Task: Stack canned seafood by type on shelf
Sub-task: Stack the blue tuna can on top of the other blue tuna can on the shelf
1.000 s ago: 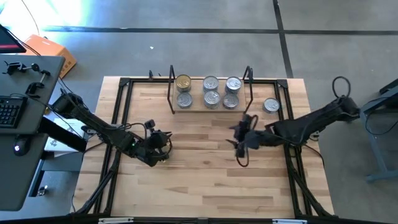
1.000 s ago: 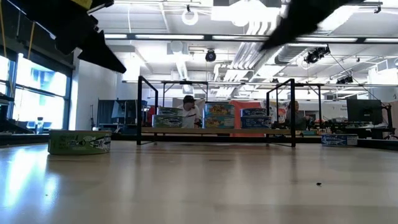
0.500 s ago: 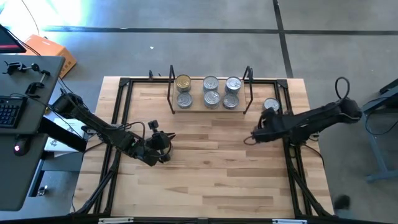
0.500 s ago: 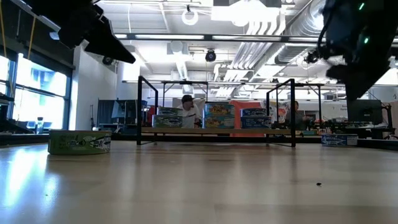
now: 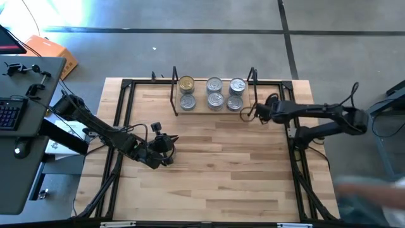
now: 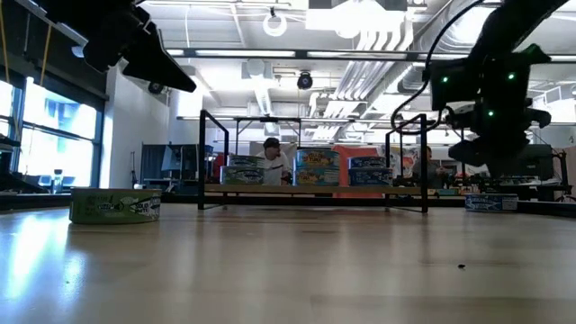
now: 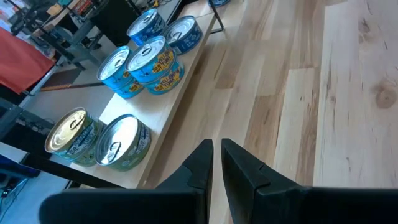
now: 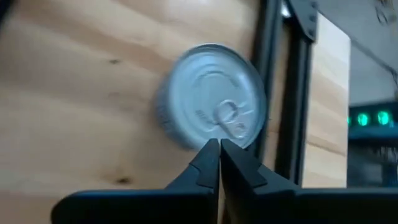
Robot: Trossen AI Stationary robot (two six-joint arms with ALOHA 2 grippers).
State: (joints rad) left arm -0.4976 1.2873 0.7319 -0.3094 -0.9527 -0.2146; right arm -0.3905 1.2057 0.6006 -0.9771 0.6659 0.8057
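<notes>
The shelf (image 5: 214,103) stands at the table's far edge and bears cans of seafood (image 5: 215,94) in two rows of three, some stacked two high. Five top cans have silver lids and one has a gold lid (image 7: 64,129). A loose silver-lidded can (image 8: 214,96) rests on its base on the table right of the shelf, and my right gripper (image 8: 219,152) hangs shut above it. In the high view the right arm hides this can. My left gripper (image 7: 216,158) is shut and empty over the table's left middle (image 5: 166,149). A green can (image 6: 115,205) sits on the table at the left.
The table's black frame rail (image 8: 292,93) runs close beside the loose can. The shelf's wire end frame (image 5: 253,88) stands just left of my right gripper. Bare wood lies between the arms and toward the near edge. People show in the room behind the shelf.
My right gripper has swung from the table's middle toward the far right, ending above the loose can beside the shelf's right end. Its fingers, spread a second ago, have come together. The cans have not moved.
</notes>
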